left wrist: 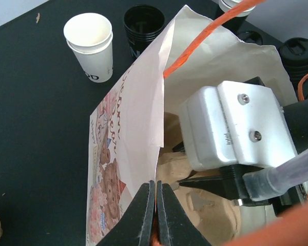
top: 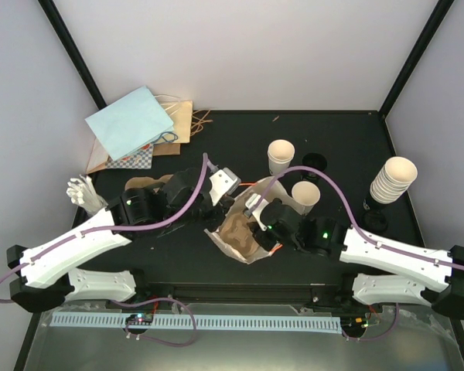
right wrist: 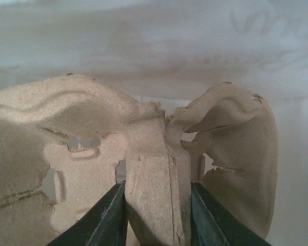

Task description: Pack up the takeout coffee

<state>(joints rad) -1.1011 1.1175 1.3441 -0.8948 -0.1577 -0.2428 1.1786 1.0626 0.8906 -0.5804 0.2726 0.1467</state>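
A printed cream paper bag stands open mid-table with the brown pulp cup tray inside it. My left gripper is shut on the bag's near rim, with the orange handle showing between its jaws. Reaching down into the bag, my right gripper has the tray's middle ridge between its jaws. Two lidless cream cups stand behind the bag. Black lids show at the upper right of the left wrist view. No cup is held.
A stack of cream cups stands at the right, with black lids behind the bag. Folded paper bags lie at the back left, beside a white object. Black frame posts rise at both back corners.
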